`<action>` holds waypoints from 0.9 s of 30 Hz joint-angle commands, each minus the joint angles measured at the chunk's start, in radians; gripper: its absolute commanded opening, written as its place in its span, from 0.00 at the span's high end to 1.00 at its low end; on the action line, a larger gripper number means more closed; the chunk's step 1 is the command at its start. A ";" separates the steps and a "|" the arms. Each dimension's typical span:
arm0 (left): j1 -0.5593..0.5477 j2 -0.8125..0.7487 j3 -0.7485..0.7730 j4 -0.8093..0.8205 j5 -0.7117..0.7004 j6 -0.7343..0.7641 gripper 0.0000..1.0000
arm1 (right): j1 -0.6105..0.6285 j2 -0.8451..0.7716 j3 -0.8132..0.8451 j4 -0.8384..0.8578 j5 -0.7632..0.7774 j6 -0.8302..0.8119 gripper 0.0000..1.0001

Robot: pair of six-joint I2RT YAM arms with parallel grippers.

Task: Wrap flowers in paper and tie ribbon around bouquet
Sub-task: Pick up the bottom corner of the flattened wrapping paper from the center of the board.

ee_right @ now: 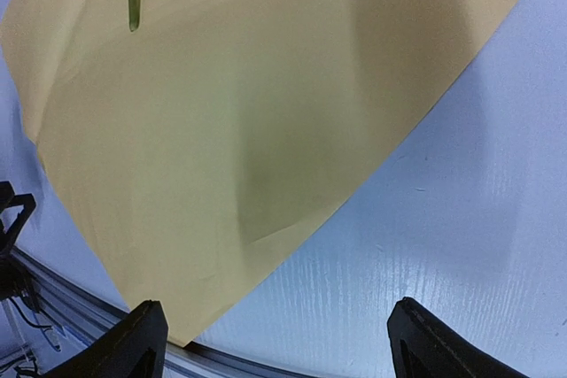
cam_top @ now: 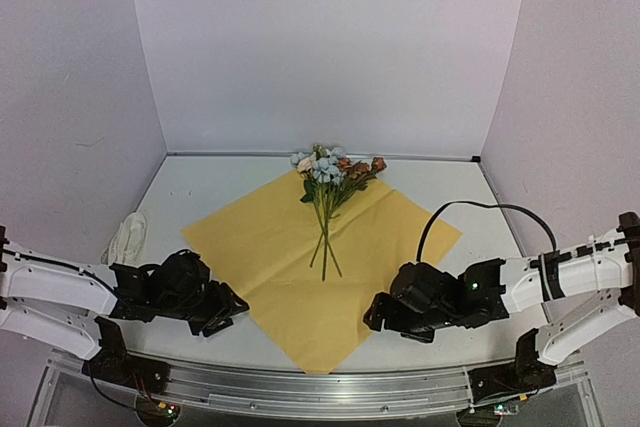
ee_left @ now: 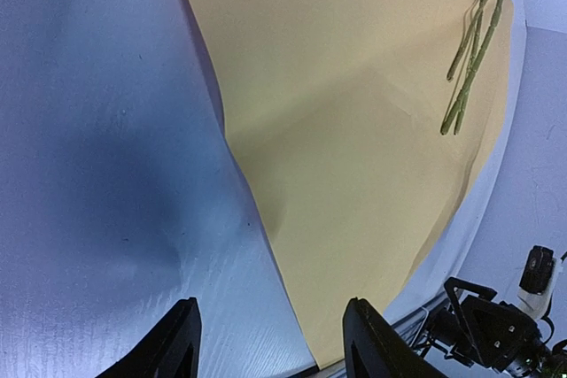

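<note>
Yellow paper (cam_top: 300,247) lies flat as a diamond in the middle of the top view, one corner pointing at the bottom edge. Flowers (cam_top: 330,172) rest along its upright diagonal, with heads at the upper corner and stems running down toward the centre. Their long axis therefore runs top to bottom of the frame, between the two arms.

Left gripper (cam_top: 228,309) sits at the paper's lower-left edge and right gripper (cam_top: 372,312) at its lower-right edge. Both are about equally near, and the stems lie up and inward from each. Both have their fingers apart and hold nothing. In the left wrist view the paper's edge runs between the fingers (ee_left: 182,343).

A fold would have to cross the stems sideways, so I judge either lower edge a fair start. Ribbon (cam_top: 128,237) lies left of the paper's left corner, apart from it and nearer the left arm.
</note>
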 commanded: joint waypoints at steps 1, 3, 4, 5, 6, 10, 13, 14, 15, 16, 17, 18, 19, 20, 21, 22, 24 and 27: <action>-0.030 0.055 0.006 0.106 -0.079 -0.076 0.45 | 0.024 -0.022 -0.011 0.050 0.063 0.052 0.11; -0.030 0.078 0.015 0.116 -0.100 -0.072 0.46 | 0.032 -0.019 -0.011 0.056 0.069 0.056 0.11; -0.030 0.092 0.018 0.122 -0.110 -0.070 0.47 | 0.035 -0.018 -0.012 0.060 0.070 0.060 0.11; -0.030 0.107 0.019 0.133 -0.117 -0.070 0.47 | 0.036 -0.016 -0.017 0.067 0.070 0.064 0.11; -0.030 0.119 0.018 0.148 -0.120 -0.070 0.48 | 0.036 -0.015 -0.021 0.076 0.067 0.072 0.11; -0.030 0.176 0.021 0.206 -0.123 -0.066 0.50 | 0.038 -0.014 -0.037 0.107 0.063 0.091 0.11; -0.030 0.224 0.032 0.239 -0.120 -0.058 0.54 | 0.041 -0.013 -0.039 0.110 0.063 0.093 0.11; -0.030 0.235 0.036 0.248 -0.119 -0.056 0.55 | 0.042 -0.013 -0.039 0.111 0.064 0.093 0.11; -0.030 0.242 0.038 0.251 -0.117 -0.055 0.57 | 0.042 -0.014 -0.040 0.112 0.064 0.094 0.11; -0.030 0.245 0.041 0.254 -0.117 -0.054 0.59 | 0.043 -0.014 -0.040 0.112 0.064 0.095 0.11; -0.030 0.242 0.043 0.256 -0.117 -0.053 0.63 | 0.044 -0.013 -0.041 0.113 0.063 0.096 0.11; -0.029 0.235 0.044 0.258 -0.118 -0.052 0.66 | 0.045 -0.013 -0.042 0.115 0.062 0.099 0.11; -0.030 0.225 0.045 0.258 -0.117 -0.049 0.70 | 0.046 -0.012 -0.044 0.118 0.061 0.103 0.11; -0.030 0.212 0.048 0.258 -0.118 -0.047 0.74 | 0.048 -0.011 -0.045 0.122 0.060 0.107 0.11; -0.030 0.201 0.053 0.256 -0.117 -0.045 0.78 | 0.049 -0.010 -0.046 0.126 0.058 0.111 0.11; -0.030 0.192 0.059 0.254 -0.116 -0.042 0.82 | 0.049 -0.010 -0.046 0.129 0.056 0.113 0.11; -0.030 0.173 0.074 0.248 -0.109 -0.041 0.89 | 0.050 -0.010 -0.045 0.131 0.055 0.120 0.11; -0.030 0.139 0.087 0.241 -0.102 -0.052 0.95 | 0.052 -0.013 -0.048 0.136 0.053 0.133 0.11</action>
